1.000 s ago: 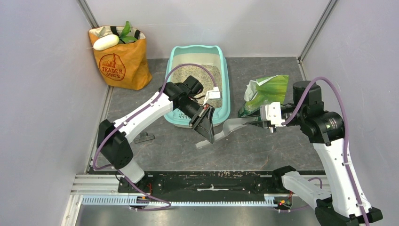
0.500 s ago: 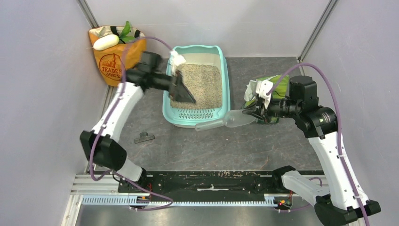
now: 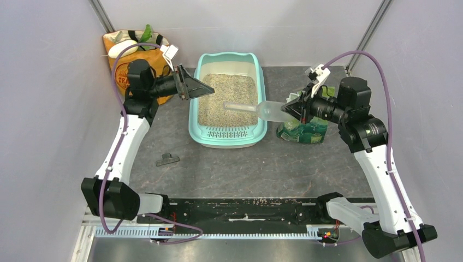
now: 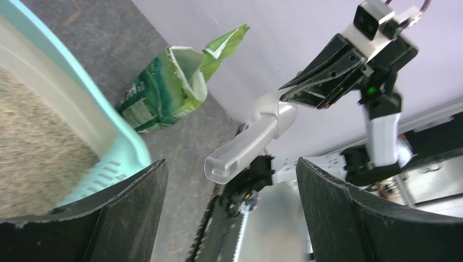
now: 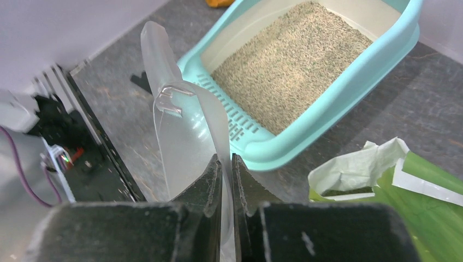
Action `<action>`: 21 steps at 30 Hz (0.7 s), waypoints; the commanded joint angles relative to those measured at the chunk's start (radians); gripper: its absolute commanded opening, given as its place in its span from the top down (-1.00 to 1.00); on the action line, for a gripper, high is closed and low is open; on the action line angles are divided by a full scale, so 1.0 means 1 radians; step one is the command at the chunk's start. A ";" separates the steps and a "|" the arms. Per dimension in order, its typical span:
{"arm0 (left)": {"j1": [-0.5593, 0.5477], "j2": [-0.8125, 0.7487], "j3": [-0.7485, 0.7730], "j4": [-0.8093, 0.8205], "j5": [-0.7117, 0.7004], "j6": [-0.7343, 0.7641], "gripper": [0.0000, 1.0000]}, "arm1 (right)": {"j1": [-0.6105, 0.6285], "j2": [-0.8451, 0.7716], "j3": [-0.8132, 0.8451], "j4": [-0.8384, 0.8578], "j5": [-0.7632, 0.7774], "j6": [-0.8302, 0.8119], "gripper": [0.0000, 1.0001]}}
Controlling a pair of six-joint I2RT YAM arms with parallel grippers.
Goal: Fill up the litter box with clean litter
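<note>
Clear scoop [image 3: 270, 112] in right tool [image 3: 291, 108] — bowl contents indistinct — above litter box [image 3: 226, 143].

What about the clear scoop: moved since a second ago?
Yes. The scoop went farther back: from over the table off the litter box's near right corner to across its right rim.

The left arm stretches forward along the left side, its forearm high. The left gripper [image 3: 201, 87] points to the right with its jaws spread wide apart and nothing between them. The right arm stands tall with its elbow bent. The right gripper [image 3: 293, 107] points left, its fingers [image 5: 210, 180] pinched on the clear scoop [image 3: 268, 111].
</note>
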 commanded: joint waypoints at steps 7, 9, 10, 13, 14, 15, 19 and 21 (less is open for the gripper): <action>-0.170 0.033 -0.077 0.241 -0.054 -0.292 -0.84 | -0.005 -0.016 -0.048 0.245 -0.022 0.204 1.00; -0.188 0.042 -0.080 0.269 -0.055 -0.314 -0.84 | -0.005 -0.015 -0.052 0.243 -0.029 0.199 1.00; -0.197 0.046 -0.080 0.279 -0.054 -0.322 -0.84 | -0.006 -0.014 -0.054 0.243 -0.031 0.196 1.00; -0.234 0.061 -0.094 0.330 -0.045 -0.355 -0.68 | -0.005 -0.008 -0.052 0.244 -0.059 0.197 1.00; -0.249 0.067 -0.105 0.372 -0.036 -0.388 -0.59 | -0.005 -0.004 -0.051 0.244 -0.066 0.197 1.00; -0.258 0.073 -0.113 0.408 -0.027 -0.414 -0.54 | -0.005 -0.001 -0.048 0.238 -0.074 0.196 1.00; -0.274 0.091 -0.144 0.516 -0.017 -0.501 -0.30 | -0.005 -0.001 -0.048 0.219 -0.107 0.190 1.00; -0.275 0.092 -0.151 0.547 -0.014 -0.521 -0.26 | -0.005 -0.003 -0.046 0.204 -0.119 0.187 1.00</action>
